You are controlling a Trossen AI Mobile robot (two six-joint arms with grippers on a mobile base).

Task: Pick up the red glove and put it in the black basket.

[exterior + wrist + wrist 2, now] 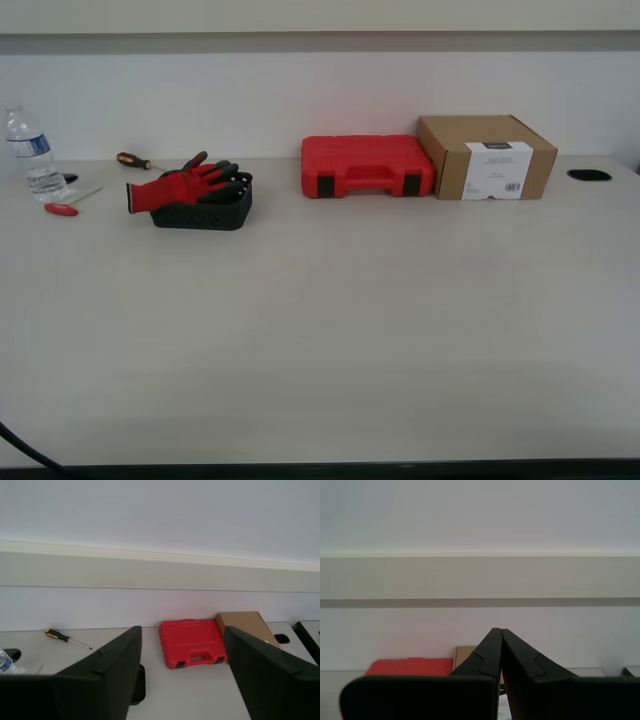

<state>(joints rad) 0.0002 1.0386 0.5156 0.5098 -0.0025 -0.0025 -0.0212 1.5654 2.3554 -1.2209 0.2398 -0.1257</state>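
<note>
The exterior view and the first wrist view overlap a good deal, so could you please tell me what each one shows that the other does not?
Only the exterior view shows the glove lying across the basket, its cuff hanging over the rim, and a small red-handled tool.

Only the first wrist view shows my first gripper, jaws apart with nothing between them.

Both show the table, the red case, the cardboard box, the orange-handled screwdriver and the bottle, cut off at the wrist view's edge. The dark shape behind one finger there may be the basket.

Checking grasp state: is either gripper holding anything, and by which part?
Nothing is held. My first gripper is open and empty; my second gripper is shut on nothing. The red glove lies across the black basket.
</note>
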